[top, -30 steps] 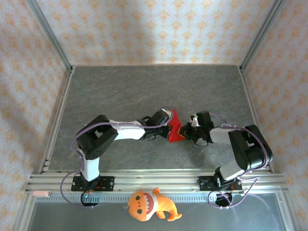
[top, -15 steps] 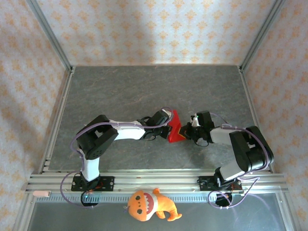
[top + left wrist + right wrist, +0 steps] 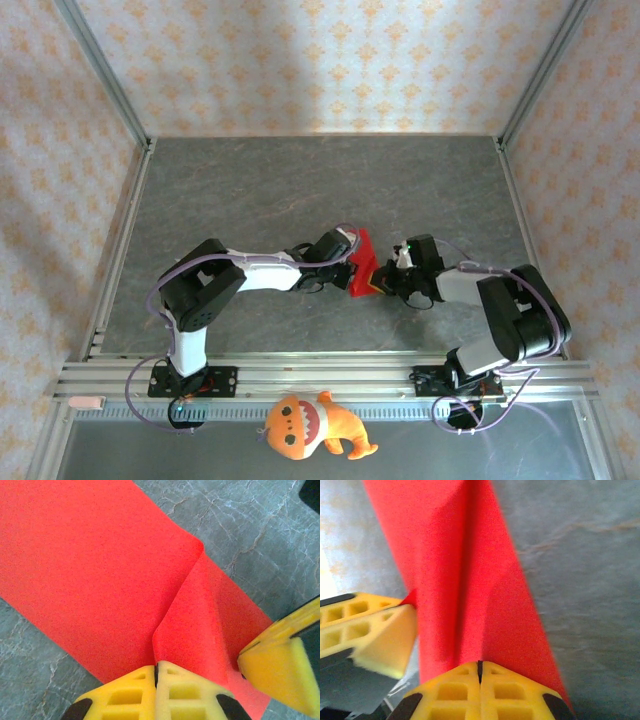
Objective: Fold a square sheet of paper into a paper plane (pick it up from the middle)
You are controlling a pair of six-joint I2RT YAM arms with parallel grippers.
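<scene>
The square sheet of paper (image 3: 363, 248) is bright red and creased, lying on the grey table between both arms. In the left wrist view the paper (image 3: 95, 565) spreads wide, with a raised fold running up from my left gripper (image 3: 156, 669), which is shut on its near edge. In the right wrist view the paper (image 3: 470, 575) looks like a narrow paper-plane shape with a centre ridge, and my right gripper (image 3: 480, 665) is shut on the ridge. From above, the left gripper (image 3: 352, 268) and right gripper (image 3: 383, 278) almost touch. Their yellow pads hide the pinched edges.
An orange plush toy (image 3: 305, 428) lies in front of the aluminium rail (image 3: 320, 375) at the near edge. Patterned walls and metal frame posts (image 3: 105, 80) close in the grey table (image 3: 300, 190) on three sides.
The right gripper has barely moved, and the paper looks much the same from above. Both stay shut on it.
</scene>
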